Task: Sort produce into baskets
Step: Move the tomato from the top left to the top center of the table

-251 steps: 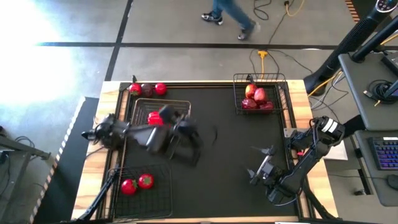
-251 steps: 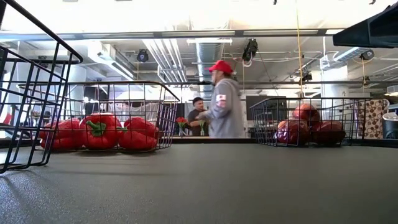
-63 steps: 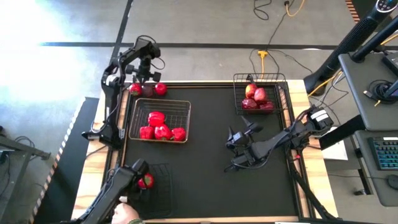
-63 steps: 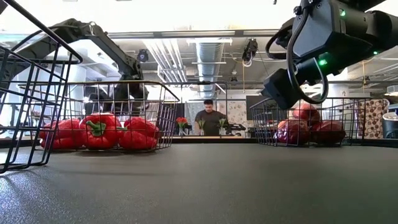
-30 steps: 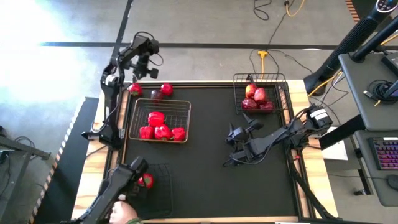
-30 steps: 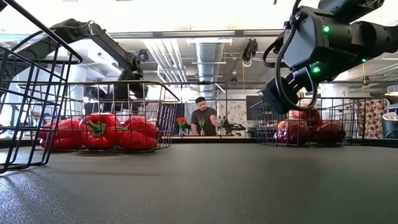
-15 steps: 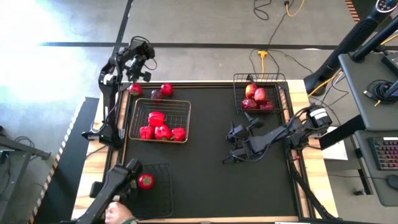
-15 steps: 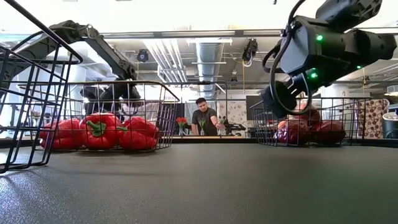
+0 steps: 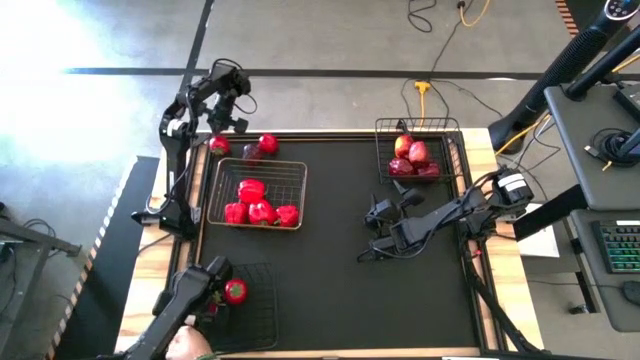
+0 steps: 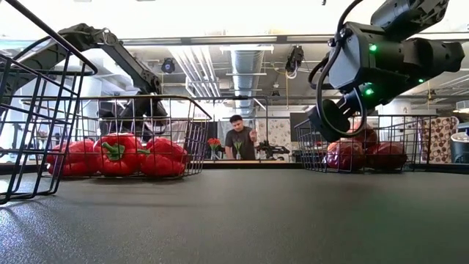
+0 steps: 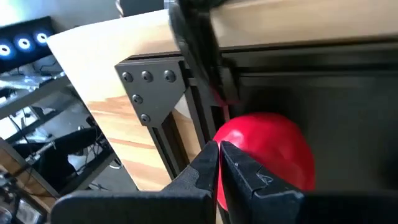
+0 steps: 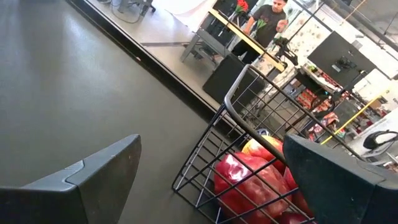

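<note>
Shut left tool beside smooth round tomato

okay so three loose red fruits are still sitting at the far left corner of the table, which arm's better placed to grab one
The left. Its gripper is shut just beyond that corner, beside the three loose fruits. The right gripper is open over mid-table, near the apple basket.

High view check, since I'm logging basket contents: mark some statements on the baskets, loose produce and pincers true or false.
1. The middle basket holds red peppers. True.
2. The far right basket is empty. False: it holds apples.
3. Three loose items lie beyond the middle basket. True.
4. The right pincer is shut on an apple. False: it is open, holding nothing.
5. The left pincer is shut. True.
</note>
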`<move>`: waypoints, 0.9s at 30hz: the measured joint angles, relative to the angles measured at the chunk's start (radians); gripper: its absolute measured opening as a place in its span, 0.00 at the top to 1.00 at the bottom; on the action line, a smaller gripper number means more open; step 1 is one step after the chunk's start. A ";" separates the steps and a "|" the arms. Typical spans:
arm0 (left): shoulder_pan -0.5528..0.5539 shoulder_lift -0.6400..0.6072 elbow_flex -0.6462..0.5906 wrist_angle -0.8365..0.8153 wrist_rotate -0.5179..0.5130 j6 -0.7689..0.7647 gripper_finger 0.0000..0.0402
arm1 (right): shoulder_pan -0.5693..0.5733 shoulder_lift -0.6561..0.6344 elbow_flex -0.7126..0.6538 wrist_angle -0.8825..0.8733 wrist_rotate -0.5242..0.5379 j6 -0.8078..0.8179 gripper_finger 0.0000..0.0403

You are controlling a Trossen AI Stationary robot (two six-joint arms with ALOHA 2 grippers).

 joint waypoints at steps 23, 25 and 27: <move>-0.059 -0.003 -0.029 0.000 0.032 -0.112 1.00 | -0.016 0.000 -0.008 0.016 -0.004 0.000 0.05; -0.068 -0.003 -0.042 0.000 0.033 -0.101 1.00 | -0.016 0.000 -0.008 0.017 -0.004 0.000 0.05; -0.076 -0.003 -0.050 0.000 0.034 -0.086 1.00 | -0.016 0.000 -0.008 0.018 -0.004 0.000 0.05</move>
